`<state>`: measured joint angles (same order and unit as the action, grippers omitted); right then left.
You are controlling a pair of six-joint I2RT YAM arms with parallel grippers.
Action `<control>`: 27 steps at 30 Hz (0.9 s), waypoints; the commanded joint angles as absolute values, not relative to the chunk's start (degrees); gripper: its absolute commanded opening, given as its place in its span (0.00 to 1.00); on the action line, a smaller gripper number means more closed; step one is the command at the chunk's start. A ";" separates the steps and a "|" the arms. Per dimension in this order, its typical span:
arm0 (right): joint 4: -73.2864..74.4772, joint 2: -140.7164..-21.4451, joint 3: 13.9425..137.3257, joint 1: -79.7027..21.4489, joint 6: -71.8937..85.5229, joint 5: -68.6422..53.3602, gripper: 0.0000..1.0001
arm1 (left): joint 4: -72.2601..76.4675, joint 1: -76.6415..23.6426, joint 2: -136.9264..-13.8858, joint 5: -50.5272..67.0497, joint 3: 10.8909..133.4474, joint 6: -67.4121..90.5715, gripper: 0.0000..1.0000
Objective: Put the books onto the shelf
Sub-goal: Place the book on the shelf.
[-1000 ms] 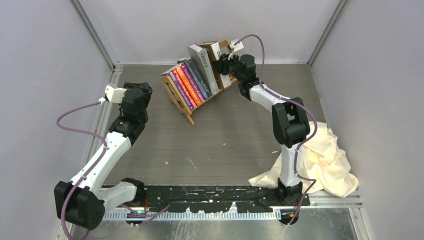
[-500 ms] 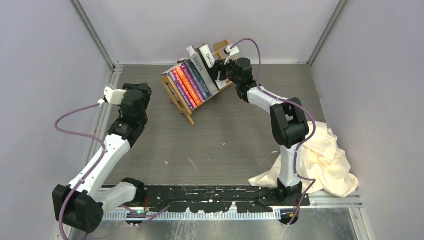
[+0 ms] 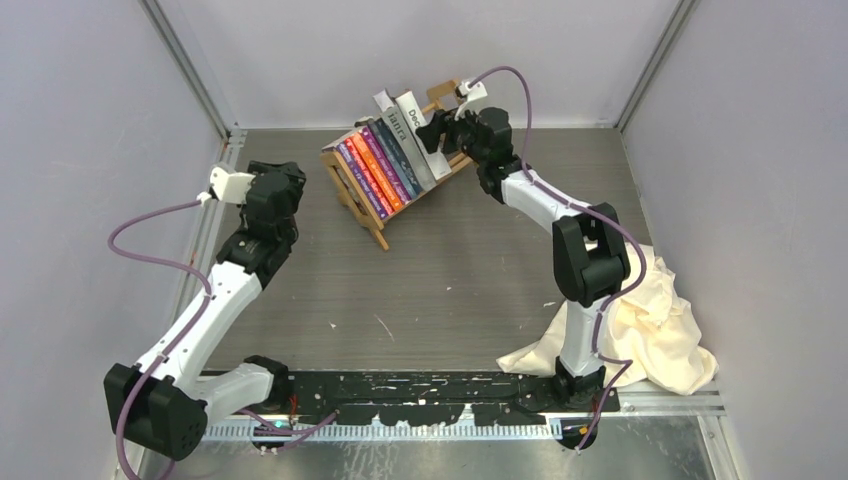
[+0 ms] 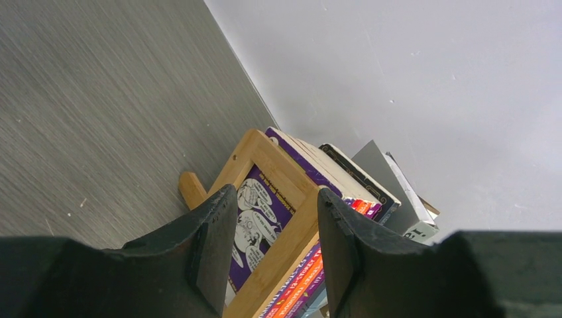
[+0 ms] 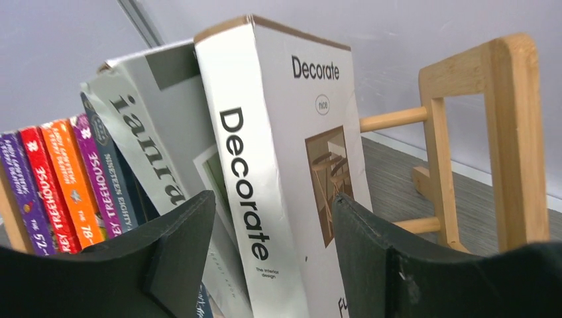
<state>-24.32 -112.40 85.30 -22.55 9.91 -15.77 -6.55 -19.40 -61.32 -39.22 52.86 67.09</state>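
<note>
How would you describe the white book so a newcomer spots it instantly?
Find the wooden rack at the far side of the table. The white book is the last in its row, at the right end. Unlike the grey book beside it, its spine reads Decorate in black.

Mixed-colour books [image 3: 388, 162] stand in the light-wood slatted rack [image 3: 362, 212] at the far middle of the grey table [image 3: 450, 280]; a crumpled cream cloth [image 3: 660, 320] lies near right.

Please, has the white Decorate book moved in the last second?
Yes: the white Decorate book has tipped left, away from the far end frame of the shelf, against the grey book.
</note>
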 commanded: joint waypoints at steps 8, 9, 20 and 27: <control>-23.24 -105.33 88.57 -22.62 14.61 -7.47 0.68 | -8.56 -19.57 -63.79 -41.97 57.89 68.46 0.48; -22.32 -105.42 89.52 -22.55 15.46 -6.30 0.66 | -8.53 -19.61 -64.06 -41.96 57.97 68.88 0.48; -11.94 -113.42 103.03 -20.50 24.30 -1.58 0.29 | -6.45 -19.26 -68.35 -40.76 58.69 71.12 0.48; -8.25 -121.49 111.04 -19.34 28.57 -3.79 0.19 | -1.95 -18.34 -70.74 -38.68 56.83 72.41 0.48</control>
